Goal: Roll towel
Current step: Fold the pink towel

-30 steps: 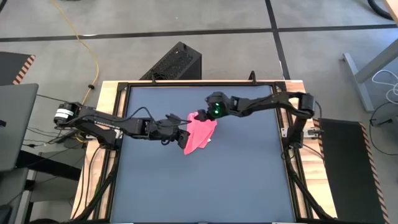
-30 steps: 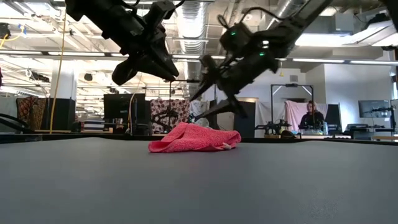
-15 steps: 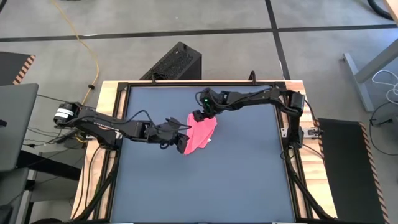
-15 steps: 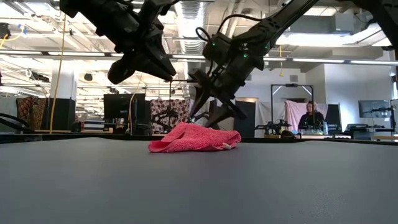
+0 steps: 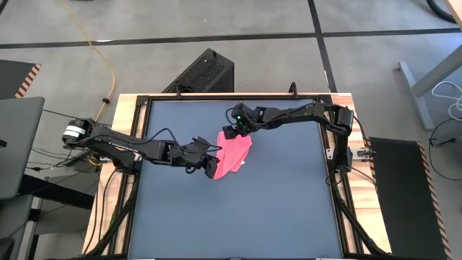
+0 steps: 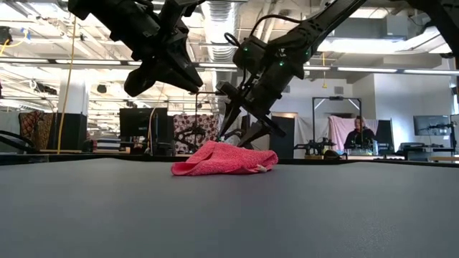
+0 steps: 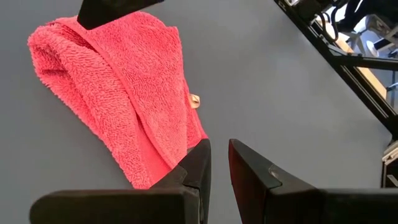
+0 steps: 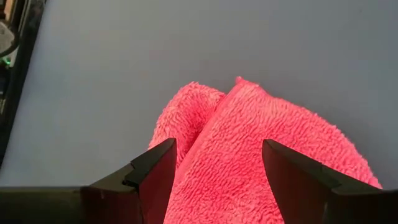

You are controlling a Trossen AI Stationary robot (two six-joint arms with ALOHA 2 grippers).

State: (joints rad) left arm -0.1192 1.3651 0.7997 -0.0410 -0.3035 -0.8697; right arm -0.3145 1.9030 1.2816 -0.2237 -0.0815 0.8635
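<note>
Pink, soft, crumpled terry towel (image 5: 232, 155) lies bunched on our dark grey tabletop (image 5: 274, 209). Our right gripper (image 8: 214, 165) hovers wide over its far end. Our left gripper (image 7: 219, 163), fingers narrow and empty, hangs beside its near edge.

In the left wrist view, one corner of the towel (image 7: 118, 93) was covered by a dark gripper part at the picture's edge, and a small pale tag (image 7: 194, 99) on its hem was too small to be read. In the right wrist view, the towel's near part was cut off by the frame and partly hidden behind the right gripper's fingers (image 8: 152, 171). In the low view, the person (image 6: 356, 136) in the room behind was too small for details to be made out.
</note>
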